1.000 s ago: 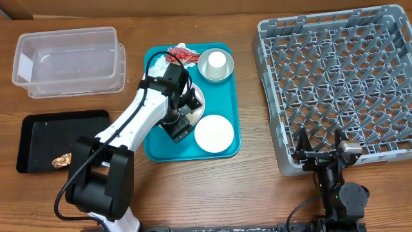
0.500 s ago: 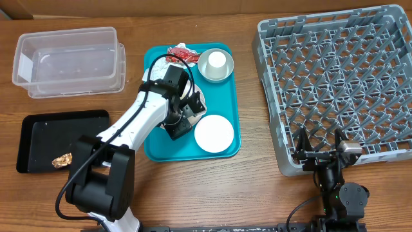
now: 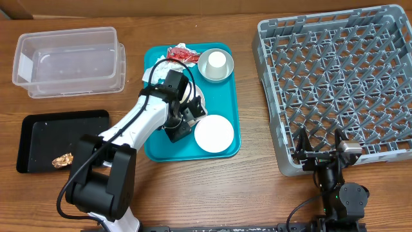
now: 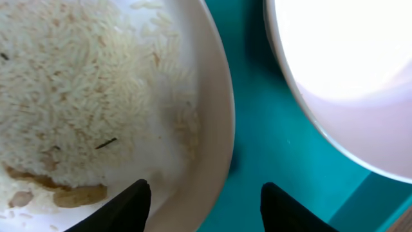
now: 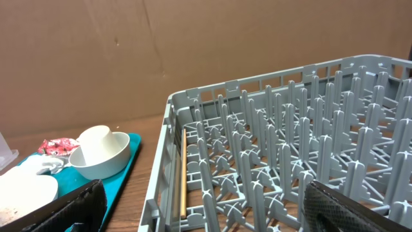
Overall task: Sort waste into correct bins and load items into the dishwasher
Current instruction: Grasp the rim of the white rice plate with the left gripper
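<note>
My left gripper [image 3: 183,122] [image 4: 209,205] is open low over the teal tray, its fingers either side of the rim of the large plate [image 3: 198,102] [image 4: 215,122]. That plate holds pale rice crumbs [image 4: 71,90]. The smaller white plate [image 3: 214,134] [image 4: 347,71] lies just beside it. The white bowl [image 3: 207,69] [image 5: 103,158] holds the white cup [image 3: 217,60] [image 5: 96,137]. A red wrapper [image 3: 182,53] [image 5: 58,147] and a white napkin [image 3: 156,63] lie at the tray's far end. My right gripper [image 3: 320,152] [image 5: 215,219] is open and empty at the near edge of the dish rack [image 3: 341,84] [image 5: 290,161].
The teal tray [image 3: 228,103] [image 4: 270,161] is at centre. The clear tub [image 3: 67,61] stands at far left. The black tray [image 3: 61,132] in front of it holds a brown food piece [image 3: 62,160]. A thin wooden stick [image 5: 183,171] lies inside the rack's left wall.
My left gripper has shifted slightly right and lower over the large plate's rim. The right arm has not moved.
</note>
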